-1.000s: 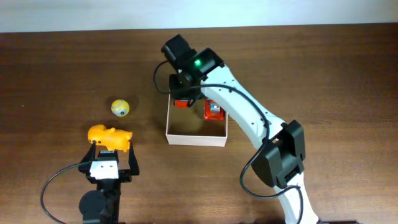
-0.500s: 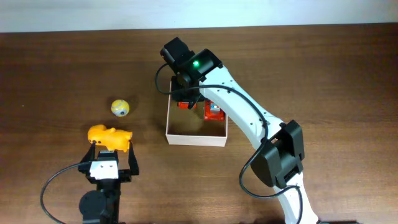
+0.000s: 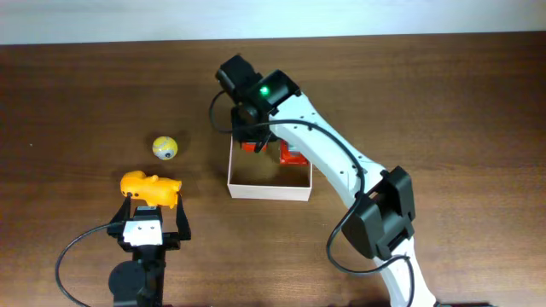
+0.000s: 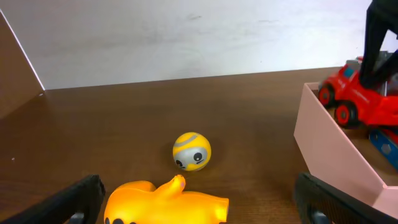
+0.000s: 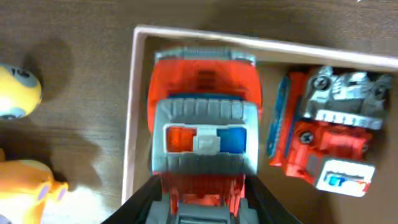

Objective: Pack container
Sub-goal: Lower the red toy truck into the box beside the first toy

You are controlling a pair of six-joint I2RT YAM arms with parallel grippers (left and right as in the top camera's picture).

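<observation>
The right arm [image 3: 331, 160] is built of curved white links joined by black housings, and a green light [image 3: 271, 88] is lit on the black block at its far end. A thin black cable [image 3: 317, 130] is run along the white link. The left arm [image 3: 136, 277], at the counter's [image 3: 461, 102] front edge, is made of a round black base, a white plate [image 3: 143, 230] and black fingers [image 4: 76, 198], with a looped black lead [image 3: 72, 249] beside it.

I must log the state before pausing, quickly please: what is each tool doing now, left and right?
Left tool: open, holding nothing.
Right tool: closed on the red truck.
</observation>
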